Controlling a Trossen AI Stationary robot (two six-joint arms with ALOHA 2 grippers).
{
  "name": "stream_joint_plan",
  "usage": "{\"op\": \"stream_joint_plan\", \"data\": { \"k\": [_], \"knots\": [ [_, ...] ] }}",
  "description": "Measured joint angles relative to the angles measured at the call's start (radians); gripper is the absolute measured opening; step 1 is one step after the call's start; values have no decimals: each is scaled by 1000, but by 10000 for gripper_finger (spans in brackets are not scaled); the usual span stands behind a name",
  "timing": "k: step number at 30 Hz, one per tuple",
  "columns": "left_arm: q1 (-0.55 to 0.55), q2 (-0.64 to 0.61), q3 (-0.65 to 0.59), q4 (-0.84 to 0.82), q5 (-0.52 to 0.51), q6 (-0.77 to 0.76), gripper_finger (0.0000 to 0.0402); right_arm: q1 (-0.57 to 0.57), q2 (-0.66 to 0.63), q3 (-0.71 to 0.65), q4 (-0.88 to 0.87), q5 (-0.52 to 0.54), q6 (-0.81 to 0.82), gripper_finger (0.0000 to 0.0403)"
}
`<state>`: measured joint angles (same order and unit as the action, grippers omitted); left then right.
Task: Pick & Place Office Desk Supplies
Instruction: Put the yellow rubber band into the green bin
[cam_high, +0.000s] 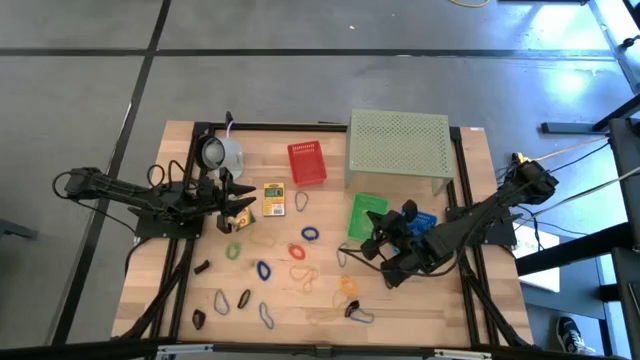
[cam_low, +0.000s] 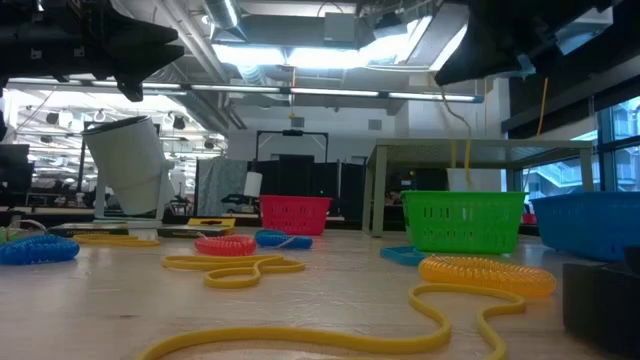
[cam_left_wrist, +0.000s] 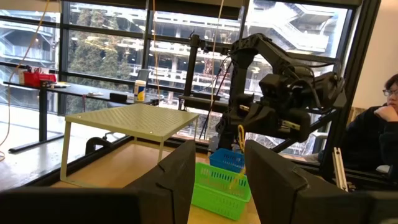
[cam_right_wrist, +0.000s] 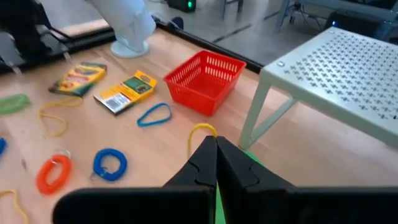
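Note:
Loops lie scattered on the wooden table: a blue one (cam_high: 310, 234) (cam_right_wrist: 109, 163), an orange one (cam_right_wrist: 53, 174), a green one (cam_high: 233, 251) and flat yellow bands (cam_low: 235, 268). Small dark clips (cam_high: 202, 267) lie near the left edge. The yellow printed box (cam_high: 274, 198) (cam_right_wrist: 126, 91) lies flat beside a second printed box (cam_right_wrist: 78, 78). My left gripper (cam_high: 238, 205) (cam_left_wrist: 219, 180) is open and held level above the table, left of the yellow box. My right gripper (cam_high: 372, 232) (cam_right_wrist: 216, 146) is shut on a yellow band over the green basket (cam_high: 362, 212). My right gripper pinches a thin yellow band (cam_right_wrist: 200, 127) between its two fingertips. A short arc of the band stands out past the tips. In the low view the band's strands (cam_low: 467, 160) hang down slack over the green basket (cam_low: 463, 220), lifted clear of the table.
A red basket (cam_high: 307, 163) and the pale green perforated stand (cam_high: 398, 143) sit at the far side. A blue basket (cam_high: 424, 218) is right of the green one. The pale desk lamp stands far left. A person sits beyond the table's right side (cam_left_wrist: 382, 124).

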<state>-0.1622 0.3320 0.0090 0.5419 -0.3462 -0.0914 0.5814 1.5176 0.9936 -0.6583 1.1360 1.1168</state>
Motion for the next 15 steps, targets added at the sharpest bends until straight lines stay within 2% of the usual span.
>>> {"op": "stream_joint_plan", "data": {
  "k": [6, 15],
  "knots": [
    [0, 0, 0, 0, 0, 0, 132, -20, 7, 0, -39, -10, 28, 3],
    [0, 0, 0, 0, 0, 0, 132, -47, 29, -1, -87, -101, 54, 3]
  ]
}}
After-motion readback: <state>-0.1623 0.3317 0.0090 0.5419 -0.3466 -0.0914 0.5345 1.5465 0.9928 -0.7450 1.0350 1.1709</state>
